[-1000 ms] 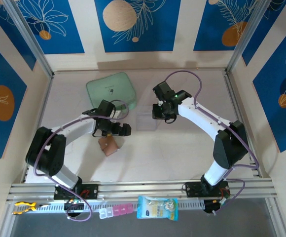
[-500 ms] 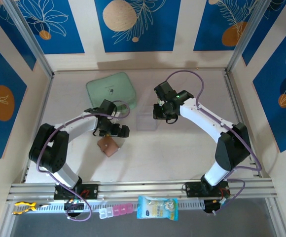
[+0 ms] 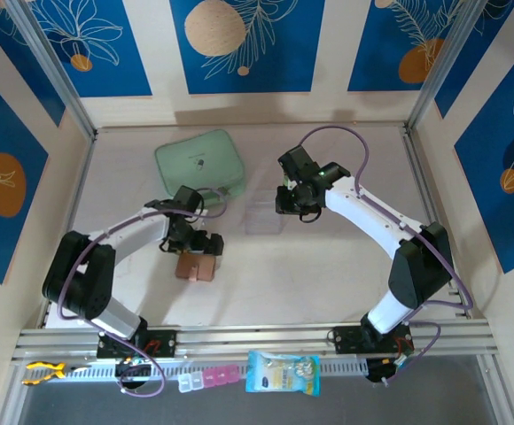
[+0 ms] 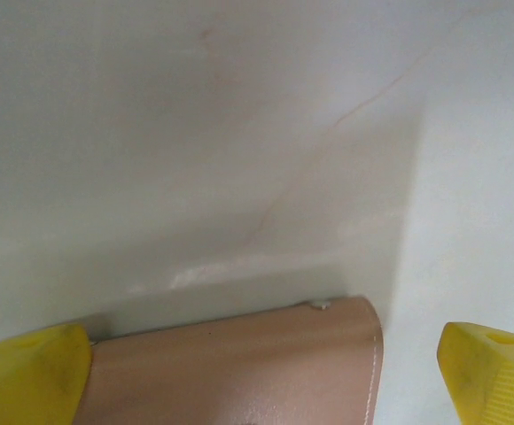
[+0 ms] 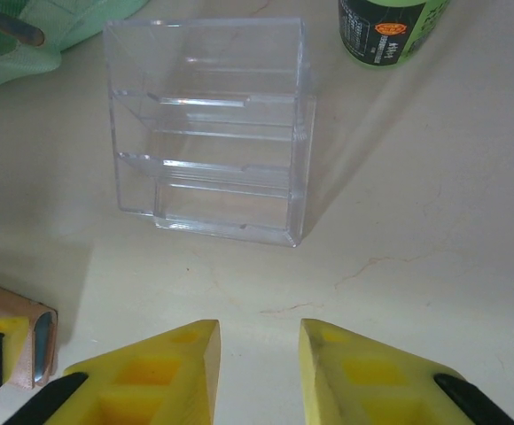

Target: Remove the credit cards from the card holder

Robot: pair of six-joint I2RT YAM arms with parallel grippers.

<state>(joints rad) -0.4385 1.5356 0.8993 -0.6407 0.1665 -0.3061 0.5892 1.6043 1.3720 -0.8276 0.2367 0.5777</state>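
Zero cards are out yet, I'd say: the card holder (image 3: 195,268) lies folded on the bench (image 3: 310,274), with the left pincer (image 4: 257,376) spread wide astride it. Well apart from the card holder, on its far right, the right pincer (image 5: 257,372) hangs slightly parted and empty. Since a second ago the card holder has swung square and the left pincer has come over it.

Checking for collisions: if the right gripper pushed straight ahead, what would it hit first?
Probably the clear plastic box, standing ahead of the right gripper, with bare table between them; depth is hard to judge.
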